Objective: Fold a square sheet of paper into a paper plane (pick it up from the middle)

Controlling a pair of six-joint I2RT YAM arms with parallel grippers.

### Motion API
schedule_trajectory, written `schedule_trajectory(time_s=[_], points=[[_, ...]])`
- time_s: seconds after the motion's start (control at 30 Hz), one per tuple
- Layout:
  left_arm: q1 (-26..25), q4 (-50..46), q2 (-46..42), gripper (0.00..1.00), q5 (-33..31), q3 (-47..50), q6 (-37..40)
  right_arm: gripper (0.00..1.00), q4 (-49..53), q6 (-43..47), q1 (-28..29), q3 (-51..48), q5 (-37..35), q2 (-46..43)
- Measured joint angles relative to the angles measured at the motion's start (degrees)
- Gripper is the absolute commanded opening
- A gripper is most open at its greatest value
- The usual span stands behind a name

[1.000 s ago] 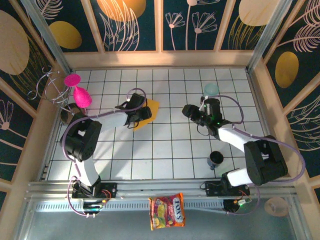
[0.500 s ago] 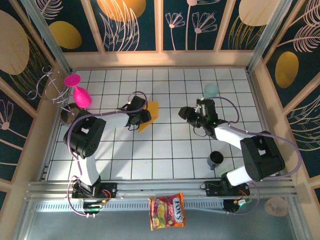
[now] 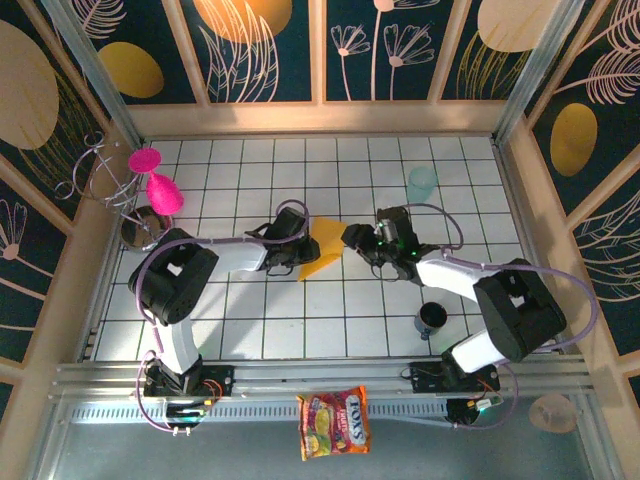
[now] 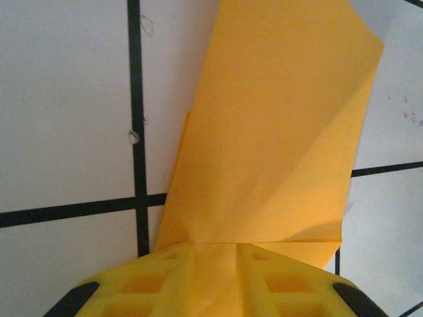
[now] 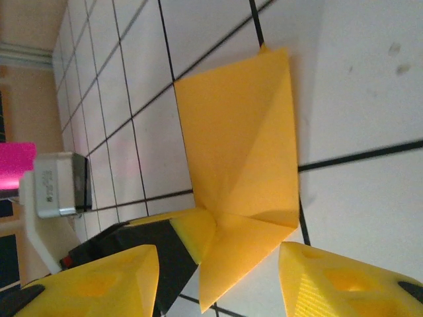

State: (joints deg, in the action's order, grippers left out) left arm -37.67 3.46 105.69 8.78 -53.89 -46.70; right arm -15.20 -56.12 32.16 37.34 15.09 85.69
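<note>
where left gripper [image 4: 210, 281] is closing on paper [image 4: 271, 132], edge hidden

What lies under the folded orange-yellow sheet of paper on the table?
White table tiles with black grout lines show around the folded orange-yellow sheet of paper. The tiles directly beneath it are covered, so nothing more can be seen there.

Sheet of paper [image 3: 326, 252] lying mid-table [image 3: 300, 315], sitting between left gripper [image 3: 304, 260] and right gripper [image 3: 352, 238]; cup [image 3: 432, 318] standing nearer, rightward.
</note>
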Motion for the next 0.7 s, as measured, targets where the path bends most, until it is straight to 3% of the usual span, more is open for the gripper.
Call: schedule_trajectory(time_s=[0.07, 0.7], points=[[0.0, 0.2, 0.0, 0.21, 0.3, 0.2, -0.3, 0.44, 0.0, -1.2, 0.9, 0.0, 0.4, 1.9], [0.5, 4.7, -0.5, 0.15, 0.3, 3.3, -8.0, 0.38, 3.2, -5.2, 3.1, 4.6, -0.5, 9.6]])
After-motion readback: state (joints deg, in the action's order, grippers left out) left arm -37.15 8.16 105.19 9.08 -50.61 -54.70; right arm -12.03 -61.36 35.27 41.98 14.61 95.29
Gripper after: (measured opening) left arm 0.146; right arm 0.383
